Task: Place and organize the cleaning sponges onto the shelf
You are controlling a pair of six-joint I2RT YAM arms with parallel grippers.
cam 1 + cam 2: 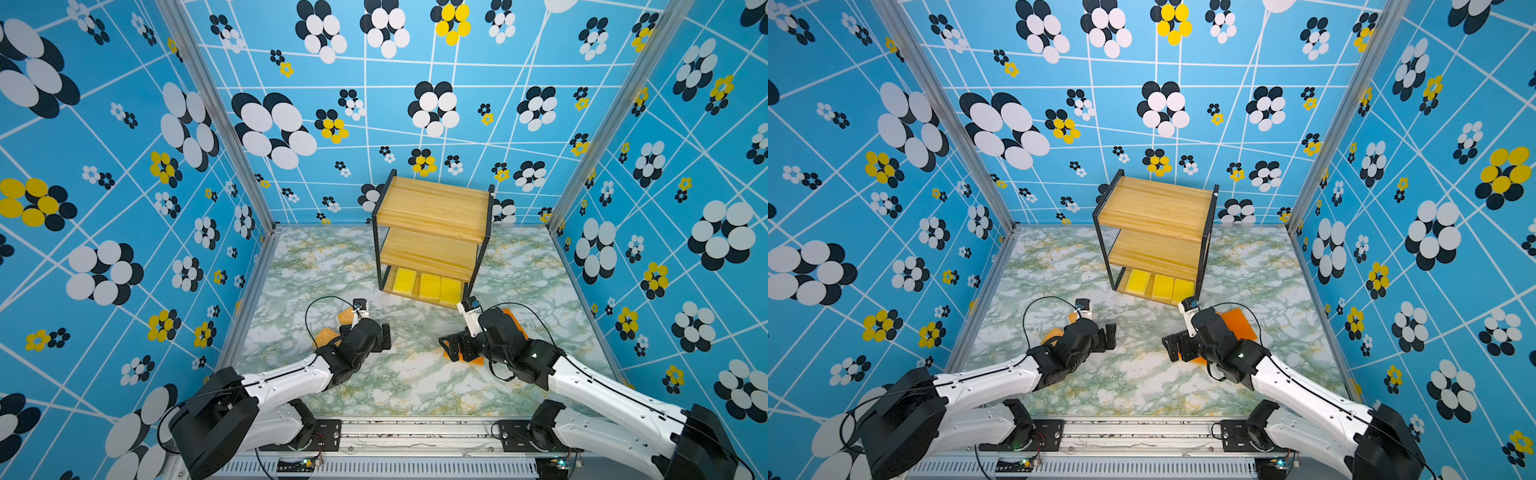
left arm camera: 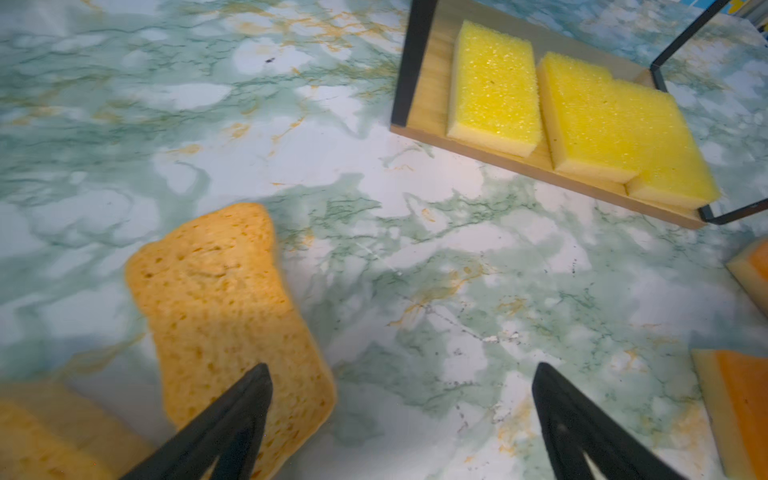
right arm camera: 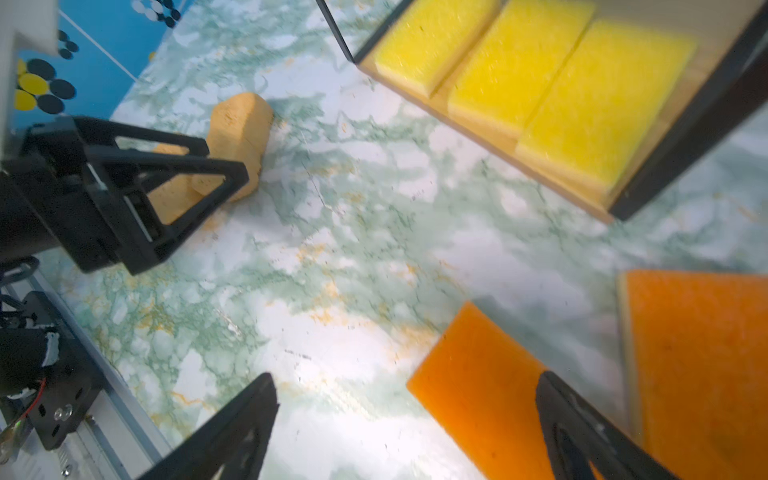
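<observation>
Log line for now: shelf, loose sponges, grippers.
shelf: three yellow sponges on bottom tier | table: tan sponges, orange sponges | left gripper: open, empty | right gripper: open, empty

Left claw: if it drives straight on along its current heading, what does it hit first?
Probably the bare marble tabletop. The left claw is open with nothing between its fingers; the tan sponge lies off to one finger's side. Depth is unclear, so only likely.
</observation>
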